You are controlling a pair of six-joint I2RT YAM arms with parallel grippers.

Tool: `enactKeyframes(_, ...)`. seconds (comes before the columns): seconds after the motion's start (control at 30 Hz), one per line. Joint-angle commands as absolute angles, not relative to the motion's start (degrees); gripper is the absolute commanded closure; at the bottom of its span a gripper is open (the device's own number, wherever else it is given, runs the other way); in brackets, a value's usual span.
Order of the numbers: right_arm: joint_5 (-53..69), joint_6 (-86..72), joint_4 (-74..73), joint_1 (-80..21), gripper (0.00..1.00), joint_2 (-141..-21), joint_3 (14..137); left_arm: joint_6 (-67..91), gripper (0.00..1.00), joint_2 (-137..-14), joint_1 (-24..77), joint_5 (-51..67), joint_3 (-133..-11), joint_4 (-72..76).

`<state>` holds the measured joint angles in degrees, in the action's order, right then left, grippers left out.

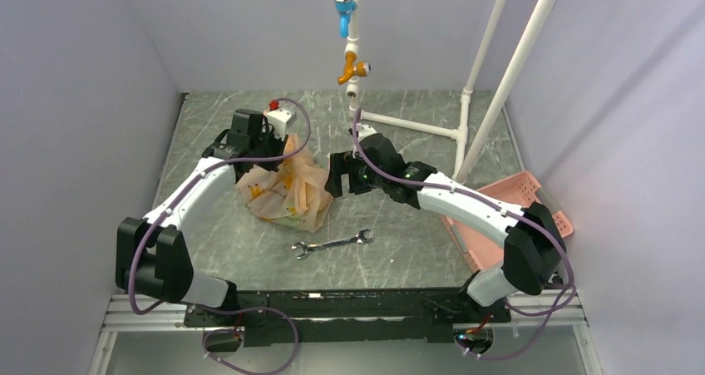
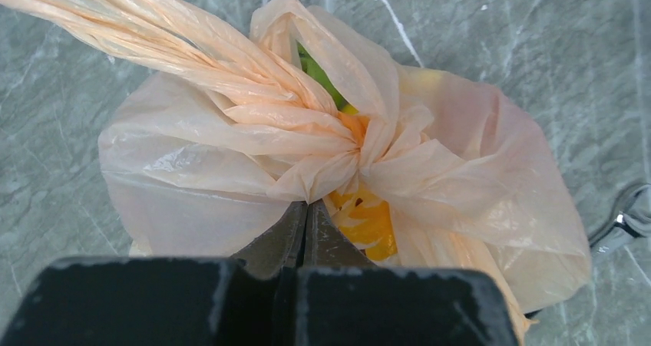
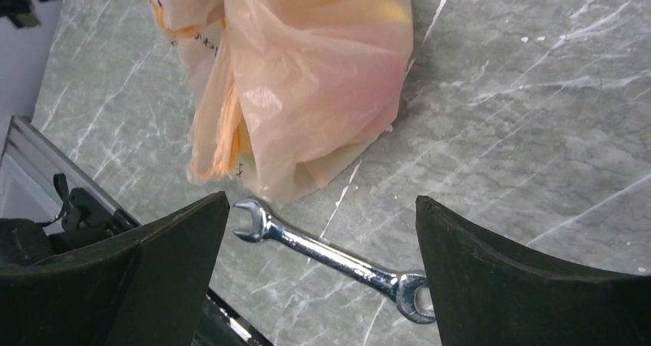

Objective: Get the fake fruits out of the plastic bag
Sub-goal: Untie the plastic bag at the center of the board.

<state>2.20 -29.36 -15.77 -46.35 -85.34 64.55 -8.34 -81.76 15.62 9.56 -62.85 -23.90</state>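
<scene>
Grey marbled table (image 1: 391, 134) fills the floor of a white-walled booth, and on it, left of centre, sits the plastic bag (image 1: 287, 194), with its handles twisted together into a knot. Of the fruits (image 2: 318, 74) we see a sliver of green and some yellow through a fold near the knot. They are all inside.

Our left gripper (image 2: 307, 208) has its fingers pressed together on a pinch of film just below the knot. Our right gripper (image 3: 322, 200) stands wide apart, holding nothing, above the wrench (image 3: 338, 258) beside the bag.

We judge the pinch risky: thin film may slip out or tear if pulled hard. With the knot closed, a lift would likely raise the whole bag rather than open it. Round fruits, once freed, could roll across the table. Our right fingers might also catch the wrench when reaching in.

We can read no brand or label. Small dark print on the bag is too blurred.
</scene>
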Motion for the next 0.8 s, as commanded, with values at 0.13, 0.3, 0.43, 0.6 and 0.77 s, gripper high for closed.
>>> enactKeyframes(0.13, 1.01, -29.35, -9.77, -47.14, 0.18, -90.99, 70.98, -7.81, 1.00, -76.65, 15.97, 17.57, -62.40, -21.78)
enactKeyframes(0.3, -1.29, -26.81, -10.10, -50.15, 0.24, -95.29, 75.47, -7.44, 1.00, -75.50, 16.00, 17.86, -61.96, -21.57)
enactKeyframes(0.43, -6.85, -24.46, -13.33, -53.08, 0.21, -99.15, 80.01, -7.02, 1.00, -74.72, 16.00, 17.75, -61.16, -20.91)
enactKeyframes(0.6, -11.05, -21.88, -14.40, -54.96, 0.32, -102.64, 83.12, -6.53, 1.00, -74.59, 16.00, 16.82, -61.33, -21.32)
enactKeyframes(0.77, -10.65, -21.00, -13.70, -55.15, 0.53, -103.57, 83.42, -6.61, 1.00, -73.02, 15.99, 13.73, -60.04, -20.23)
